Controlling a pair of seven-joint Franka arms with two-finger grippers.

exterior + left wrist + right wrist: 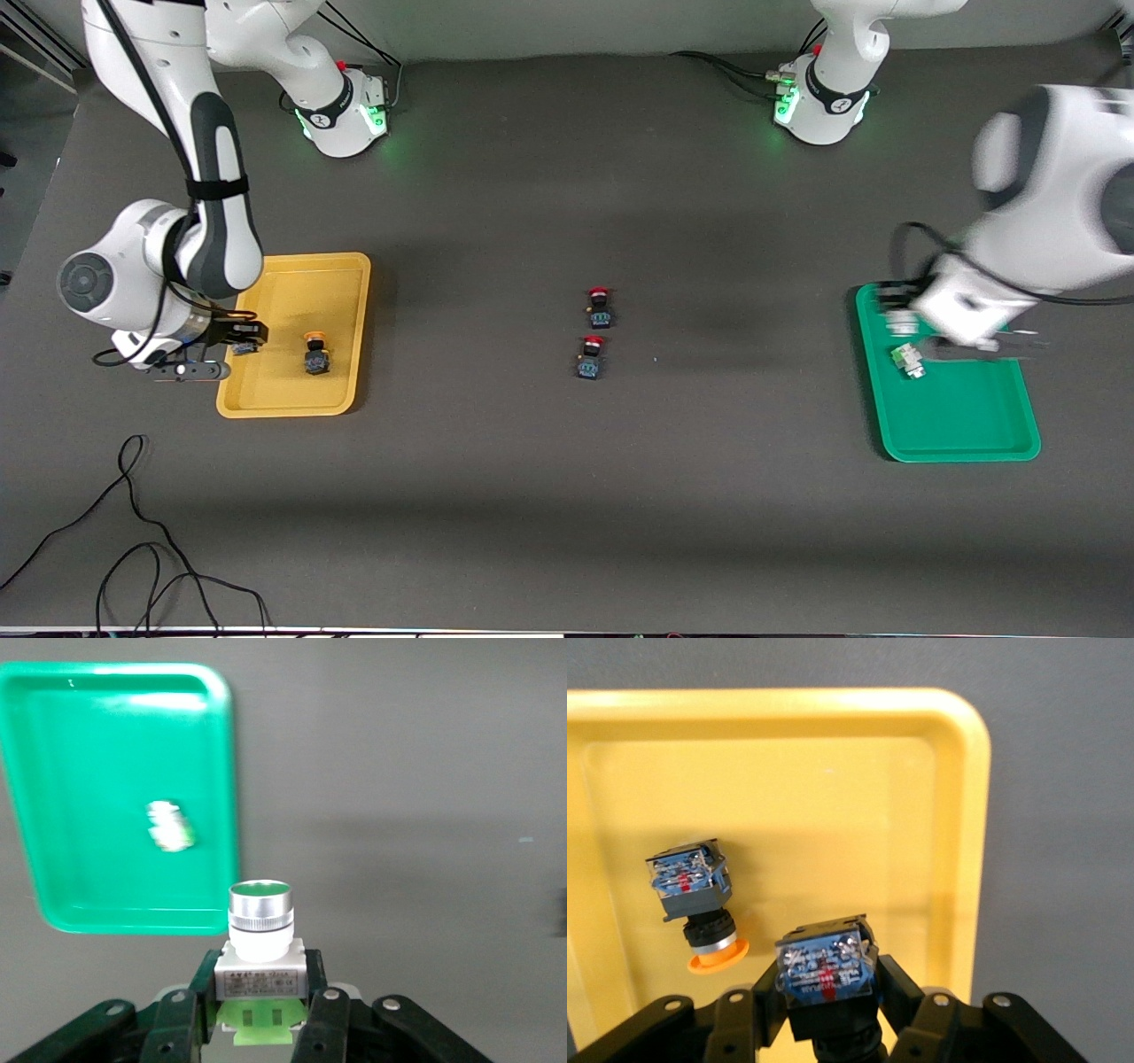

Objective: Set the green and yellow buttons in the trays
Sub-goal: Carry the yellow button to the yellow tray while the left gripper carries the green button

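1. So both arms are mid-delivery. The right gripper (828, 1010) is clamped on an orange-yellow-capped black push-button switch (826, 970) with a bluish base, hanging over the shallow yellow plastic tray (350, 266) at the edge toward the right arm's end of the surface.
2. One matching yellow-capped switch (316, 353) already lies in that tray on its side, so I'd lower the held one beside it, not onto it.
3. The left gripper (261, 1010) is pinched around a pale green-capped white-bodied switch (260, 935), over the rim of the shallow green plastic tray (966, 447).
4. Another green switch (908, 359) already sits inside the green tray. I'd shift further over bare tray floor before letting go.
5. Go low before releasing; these probably roll or tip.
6. Leave the two red-capped black switches (595, 332) mid-surface alone.
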